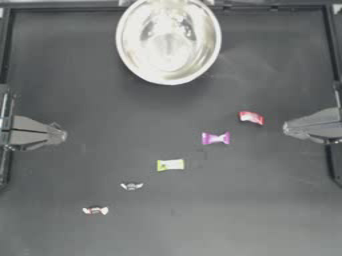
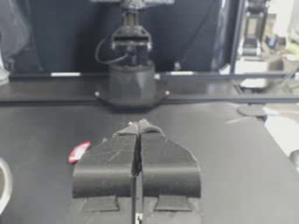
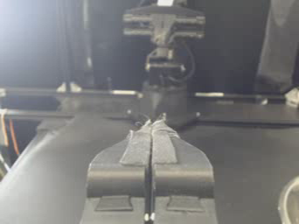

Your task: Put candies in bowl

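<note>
Right gripper (image 1: 288,128): clenched empty at the table's right edge.
Left gripper (image 1: 61,134): clenched, parked at the left edge.
Best start: red candy (image 1: 251,118), nearest; open wide, descend straight.
Bowl (image 1: 167,40): far edge.

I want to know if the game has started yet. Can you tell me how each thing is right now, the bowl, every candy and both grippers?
bowl: upright, no candy inside
red candy: on the table, untouched
purple candy: on the table
yellow-green candy: on the table
whitish candy: on the table
second whitish candy: on the table
left gripper: shut, parked at the left edge
right gripper: shut, parked at the right edge
</note>
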